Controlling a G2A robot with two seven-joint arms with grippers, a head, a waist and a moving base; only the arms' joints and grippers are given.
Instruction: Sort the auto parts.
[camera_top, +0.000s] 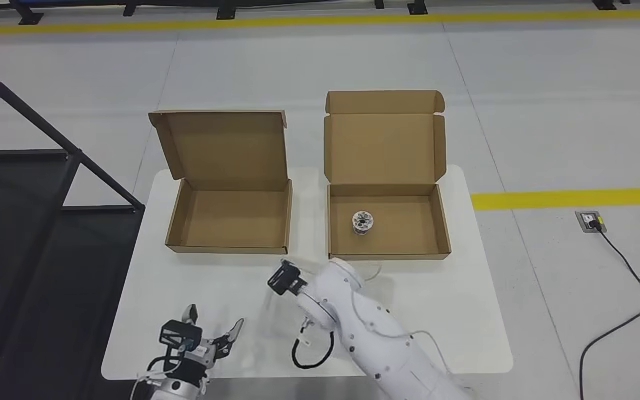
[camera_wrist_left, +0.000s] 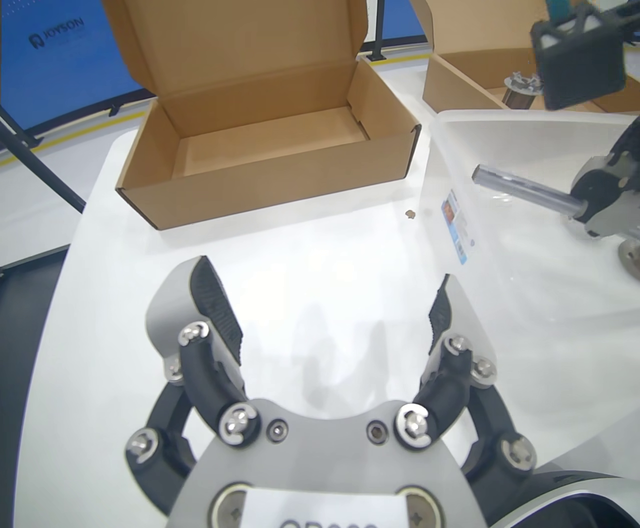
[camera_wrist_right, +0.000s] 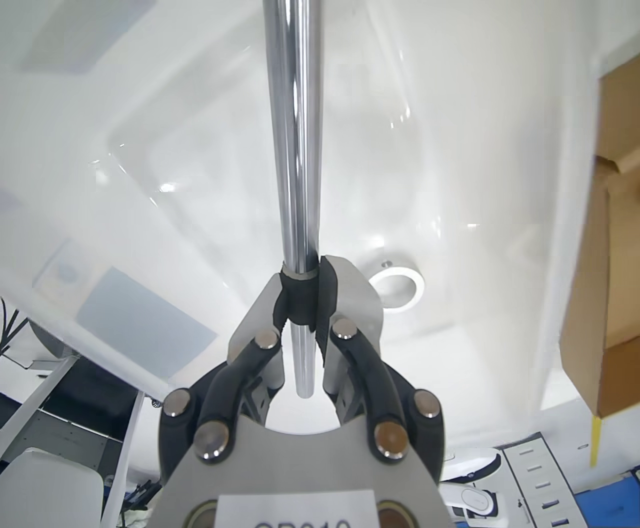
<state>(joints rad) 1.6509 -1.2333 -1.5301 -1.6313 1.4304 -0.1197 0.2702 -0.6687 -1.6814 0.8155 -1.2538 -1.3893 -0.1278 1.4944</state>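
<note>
Floor: grey, with yellow stripes (camera_top: 560, 198) behind and beside the table.
Table (camera_top: 450, 320): white, carrying two open cardboard boxes side by side at its far edge, lids standing up.
Left box (camera_top: 228, 220): nothing inside.
Right box (camera_top: 400, 232): one round metal part (camera_top: 362, 221) sits on its floor.
Bin (camera_wrist_left: 450, 165): clear plastic, on the table in front of the right box; a pale ring (camera_wrist_right: 397, 287) lies on its bottom.
Right gripper (camera_wrist_right: 300, 285): clamped on a shiny metal rod (camera_wrist_right: 295, 125) near one end.
Rod: held above the bin, pointing away from the fingers.
Left gripper (camera_wrist_left: 325, 300): fingers spread wide, holding nothing, above bare table at the near edge.
</note>
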